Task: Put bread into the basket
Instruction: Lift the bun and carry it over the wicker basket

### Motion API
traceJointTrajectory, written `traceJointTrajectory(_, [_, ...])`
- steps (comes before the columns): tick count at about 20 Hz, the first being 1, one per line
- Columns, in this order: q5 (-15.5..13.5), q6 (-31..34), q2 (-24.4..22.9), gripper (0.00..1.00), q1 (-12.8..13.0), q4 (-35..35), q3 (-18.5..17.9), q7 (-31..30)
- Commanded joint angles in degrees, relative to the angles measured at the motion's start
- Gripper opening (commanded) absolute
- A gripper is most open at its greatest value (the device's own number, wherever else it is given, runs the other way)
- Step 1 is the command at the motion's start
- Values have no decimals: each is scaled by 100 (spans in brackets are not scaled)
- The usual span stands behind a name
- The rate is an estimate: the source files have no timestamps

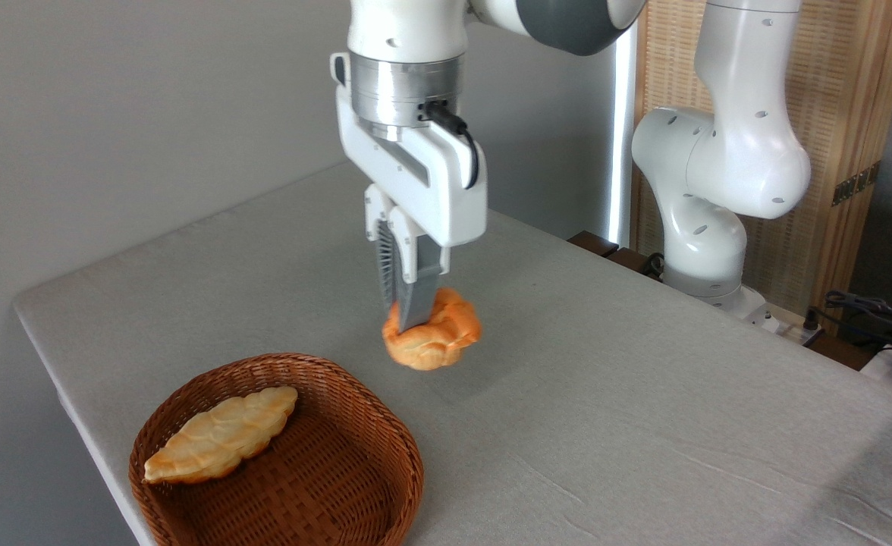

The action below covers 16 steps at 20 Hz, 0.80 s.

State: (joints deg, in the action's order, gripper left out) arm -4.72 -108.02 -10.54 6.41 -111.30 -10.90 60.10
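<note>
The bread (438, 337), a round orange-golden bun with a swirled top, hangs tilted well above the grey tablecloth near the table's middle. My gripper (408, 318) comes straight down onto it and is shut on its left side; the near finger covers part of the bun and the far finger is mostly hidden. The brown wicker basket (385, 436) sits on the table at the lower left, a little in front and to the left of the bun.
A long pale leaf-shaped pastry (222, 436) lies in the basket's left half. The table's left edge (74, 379) runs close to the basket. The robot's white base (711, 197) stands at the back right, with cables (871, 311) beyond it.
</note>
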Motion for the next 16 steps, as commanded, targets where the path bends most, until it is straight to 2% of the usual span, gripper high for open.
traceJointTrajectory(1, [-214,-105,849,10,54,932,-61,-497])
traceJointTrajectory(4, [-144,-114,1281,12,45,1364,-17,-780])
traceJointTrajectory(8, [-144,-219,1475,15,45,1532,-17,-798])
traceJointTrajectory(11, [-144,-587,1660,15,62,1541,18,-815])
traceJointTrajectory(13, [-117,-781,1835,19,71,1541,254,-815])
traceJointTrajectory(14, [-48,-912,1923,22,71,1541,325,-815])
traceJointTrajectory(16, [425,-1115,2064,37,71,1541,544,-815])
